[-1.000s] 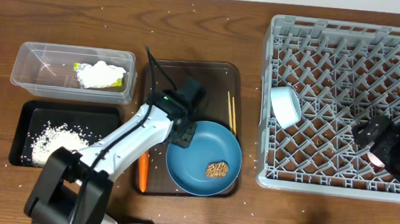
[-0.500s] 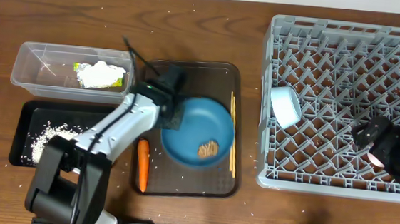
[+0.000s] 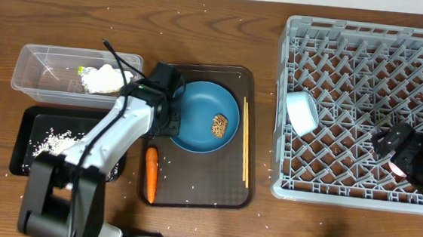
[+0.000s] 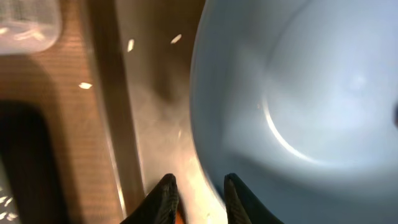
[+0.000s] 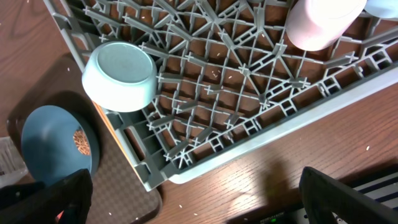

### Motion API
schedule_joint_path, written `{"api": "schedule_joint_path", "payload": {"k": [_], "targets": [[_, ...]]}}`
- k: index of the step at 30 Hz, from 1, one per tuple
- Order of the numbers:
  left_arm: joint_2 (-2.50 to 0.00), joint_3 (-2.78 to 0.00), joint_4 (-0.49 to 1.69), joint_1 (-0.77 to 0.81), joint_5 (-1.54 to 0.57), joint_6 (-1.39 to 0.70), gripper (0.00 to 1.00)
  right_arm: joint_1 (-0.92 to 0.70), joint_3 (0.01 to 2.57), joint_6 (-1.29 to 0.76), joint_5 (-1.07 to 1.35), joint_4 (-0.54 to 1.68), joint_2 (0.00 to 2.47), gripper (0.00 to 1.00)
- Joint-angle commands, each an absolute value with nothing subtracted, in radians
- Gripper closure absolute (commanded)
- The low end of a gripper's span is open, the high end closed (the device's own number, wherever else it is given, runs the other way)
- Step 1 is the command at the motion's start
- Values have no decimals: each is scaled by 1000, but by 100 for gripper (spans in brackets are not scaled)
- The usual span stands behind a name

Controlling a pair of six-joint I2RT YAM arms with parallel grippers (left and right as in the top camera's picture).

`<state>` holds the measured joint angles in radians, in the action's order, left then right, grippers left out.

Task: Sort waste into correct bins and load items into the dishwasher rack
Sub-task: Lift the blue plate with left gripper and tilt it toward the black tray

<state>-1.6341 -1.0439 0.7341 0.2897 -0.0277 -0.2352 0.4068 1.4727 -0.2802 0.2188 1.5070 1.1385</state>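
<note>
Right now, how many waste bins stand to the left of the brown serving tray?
2. The clear plastic tub, at the back, holds a crumpled napkin and a yellow wrapper. The black tray, in front of it, holds rice grains. No other bin shows.

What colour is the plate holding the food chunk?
Blue; the plate shows best overhead.

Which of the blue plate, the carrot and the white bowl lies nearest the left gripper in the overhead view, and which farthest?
From the left gripper:
1. the blue plate, its left rim right at the fingertips.
2. the carrot, just below the gripper in the picture.
3. the white bowl, far to the right, in the grey rack.
</note>
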Motion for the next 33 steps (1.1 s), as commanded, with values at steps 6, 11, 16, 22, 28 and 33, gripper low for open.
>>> {"api": "schedule_joint_path", "payload": {"k": [6, 11, 16, 22, 28, 33], "targets": [[-1515, -1083, 783, 298, -67, -174, 52, 419, 1483, -273, 213, 1510, 1137, 1], [-1539, -1077, 759, 303, -104, -205, 51, 419, 1483, -272, 213, 1512, 1137, 1], [-1542, -1074, 777, 325, 14, -238, 50, 419, 1483, -272, 213, 1513, 1137, 1], [-1581, -1045, 681, 297, 41, -249, 50, 419, 1483, -272, 213, 1514, 1137, 1], [-1696, -1042, 632, 299, 34, -249, 55, 419, 1483, -272, 213, 1523, 1137, 1], [-1739, -1042, 586, 299, 35, -248, 62, 419, 1483, -272, 213, 1527, 1137, 1]]}}
